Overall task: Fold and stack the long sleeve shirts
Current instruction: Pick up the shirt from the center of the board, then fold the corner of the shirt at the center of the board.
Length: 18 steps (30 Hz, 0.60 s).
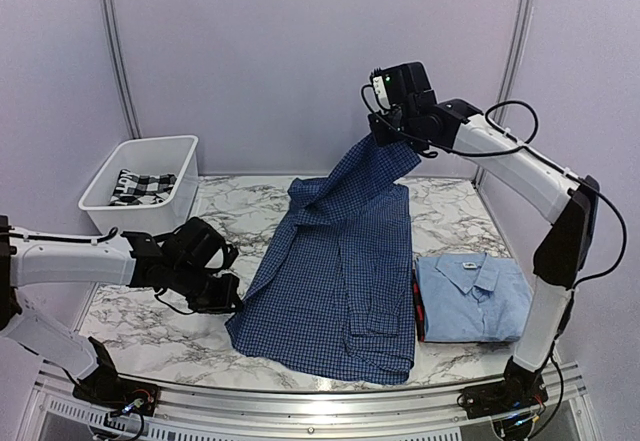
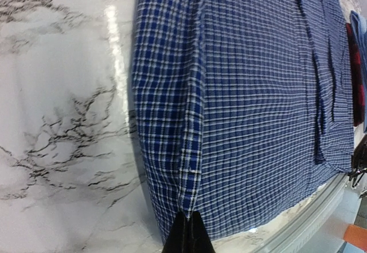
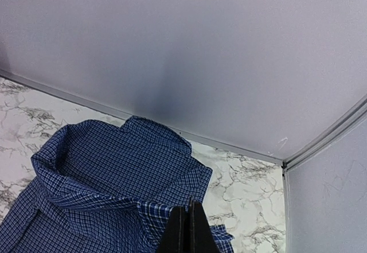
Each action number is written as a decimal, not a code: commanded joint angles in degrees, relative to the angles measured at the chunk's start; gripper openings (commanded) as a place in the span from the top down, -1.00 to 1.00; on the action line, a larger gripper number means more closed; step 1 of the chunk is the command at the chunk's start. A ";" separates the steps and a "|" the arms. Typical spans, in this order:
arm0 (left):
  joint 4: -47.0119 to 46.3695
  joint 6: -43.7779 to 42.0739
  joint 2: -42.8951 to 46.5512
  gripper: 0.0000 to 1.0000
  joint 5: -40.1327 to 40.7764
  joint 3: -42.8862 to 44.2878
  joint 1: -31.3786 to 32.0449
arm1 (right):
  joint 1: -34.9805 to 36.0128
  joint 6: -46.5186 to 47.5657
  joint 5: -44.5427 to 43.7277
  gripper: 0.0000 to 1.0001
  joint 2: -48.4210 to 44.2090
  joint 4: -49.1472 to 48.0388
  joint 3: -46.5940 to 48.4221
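Observation:
The dark blue checked long sleeve shirt (image 1: 340,271) lies spread on the marble table (image 1: 150,321), collar toward the back. My right gripper (image 1: 388,137) is shut on its upper left part and holds it raised above the table; the right wrist view shows the collar (image 3: 114,155) below the closed fingers (image 3: 188,230). My left gripper (image 1: 232,301) is shut on the shirt's near left hem corner (image 2: 189,207), low at the table. The plain light blue long sleeve shirt (image 1: 470,296) lies folded at the right.
A white bin (image 1: 140,183) holding a black-and-white checked cloth (image 1: 140,187) stands at the back left. A red-and-black edge (image 1: 418,311) shows beside the folded light blue shirt. The metal rail (image 1: 300,401) runs along the table's near edge. Walls close the back and right.

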State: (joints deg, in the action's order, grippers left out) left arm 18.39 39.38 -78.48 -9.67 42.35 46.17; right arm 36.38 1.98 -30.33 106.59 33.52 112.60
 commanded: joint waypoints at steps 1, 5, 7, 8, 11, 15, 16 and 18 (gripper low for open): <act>0.73 -1.43 -1.44 1.00 -1.71 5.04 2.46 | -1.23 0.61 -3.07 1.00 -3.01 -0.37 -1.21; 0.85 -2.98 -3.61 1.00 -3.94 8.91 5.19 | -2.09 0.44 -4.52 1.00 -3.44 1.34 -0.79; 1.19 -3.79 -5.06 1.00 -5.10 10.78 6.43 | -2.48 0.33 -6.59 1.00 -3.83 2.45 -0.82; 1.39 -4.26 -5.83 1.00 -5.72 11.70 7.02 | -2.58 0.31 -7.75 1.00 -4.10 2.76 -1.19; 2.22 -5.51 -8.38 1.00 -7.15 14.21 9.01 | -3.61 -0.55 -9.43 1.00 -5.22 4.28 -2.47; 3.27 -7.19 -12.37 1.00 -8.35 17.29 10.69 | -4.04 -1.56 -10.39 1.00 -6.78 6.15 -5.67; 3.56 -7.50 -13.37 1.00 -8.62 17.93 10.91 | -4.05 -2.72 -10.05 1.00 -7.16 6.39 -6.62; 3.88 -8.00 -15.21 1.00 -9.20 19.22 11.17 | -4.06 -3.81 -9.50 1.00 -7.87 6.76 -8.31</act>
State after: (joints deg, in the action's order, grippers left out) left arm 19.05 33.91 -90.72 -16.43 58.85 56.58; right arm 32.73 0.93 -38.65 100.79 38.02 106.56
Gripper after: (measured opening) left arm 0.006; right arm 0.001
